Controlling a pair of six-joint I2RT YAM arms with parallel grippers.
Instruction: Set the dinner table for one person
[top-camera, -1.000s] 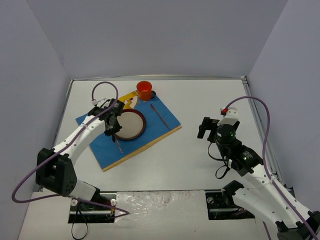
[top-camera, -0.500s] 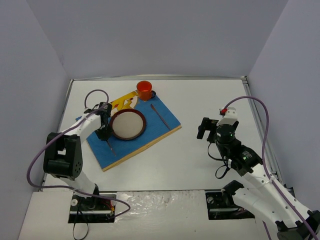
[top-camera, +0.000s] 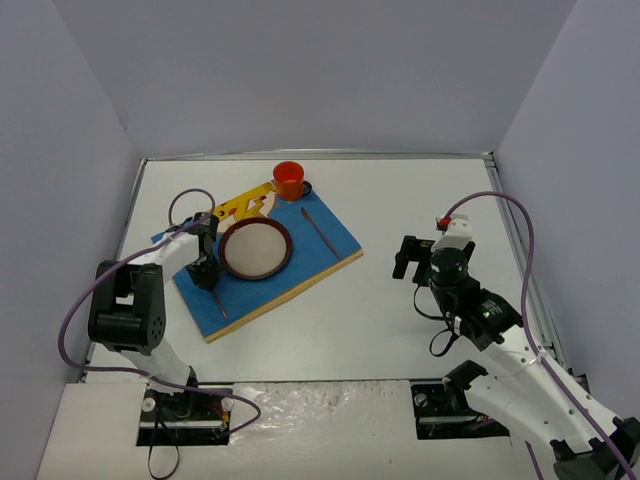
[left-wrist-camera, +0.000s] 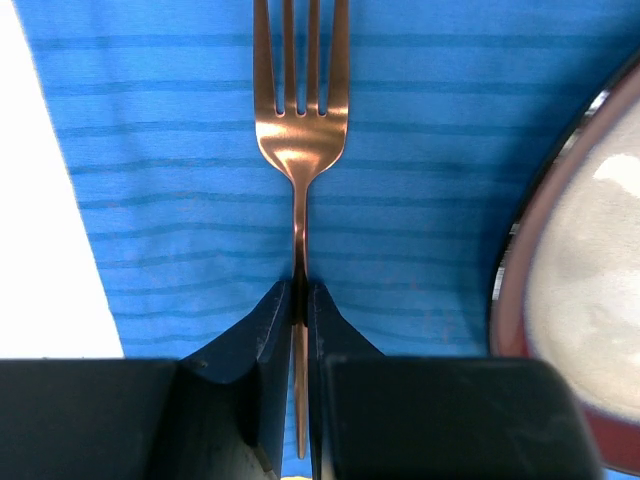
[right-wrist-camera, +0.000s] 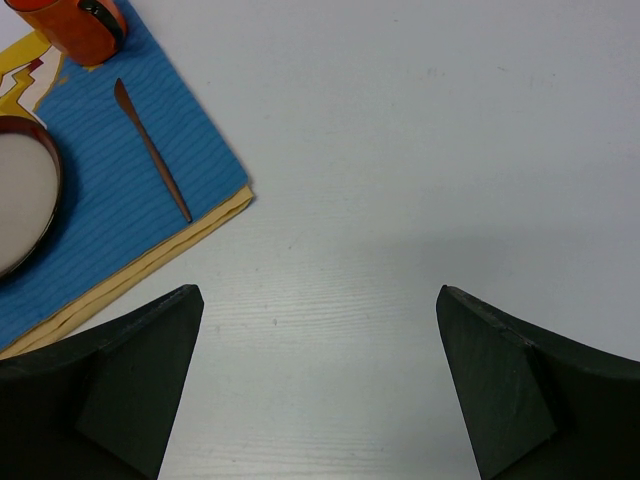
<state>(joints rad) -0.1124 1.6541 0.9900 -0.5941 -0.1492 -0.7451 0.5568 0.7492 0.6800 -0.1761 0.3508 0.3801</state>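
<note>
The left jaws are closed almost fully. In the left wrist view their two dark fingers (left-wrist-camera: 268, 345) pinch the thin handle of a copper fork (left-wrist-camera: 300, 140), leaving only the handle's width between them. The fork's tines point to 12 o'clock in that view. It lies over the blue placemat (left-wrist-camera: 170, 150); whether it rests on the cloth or sits just above it cannot be told. A red-rimmed plate (left-wrist-camera: 580, 260) fills the 3 o'clock edge of that view, near the fork but apart from it.

The right jaws are spread wide and hold nothing. Their fingers (right-wrist-camera: 130, 390) stand at the two lower corners of the right wrist view, over bare white counter (right-wrist-camera: 400, 150).

From above, the counter (top-camera: 400, 200) carries the placemat (top-camera: 275, 290) at about 10 o'clock from its middle. The plate (top-camera: 256, 248) sits on the mat, with the fork (top-camera: 217, 300) at its 8 o'clock and a knife (top-camera: 320, 232) at its 3 o'clock. An orange cup (top-camera: 289, 180) stands at the mat's 12 o'clock corner. The right arm (top-camera: 450, 275) is at the counter's 3 o'clock side, well apart from the mat.
</note>
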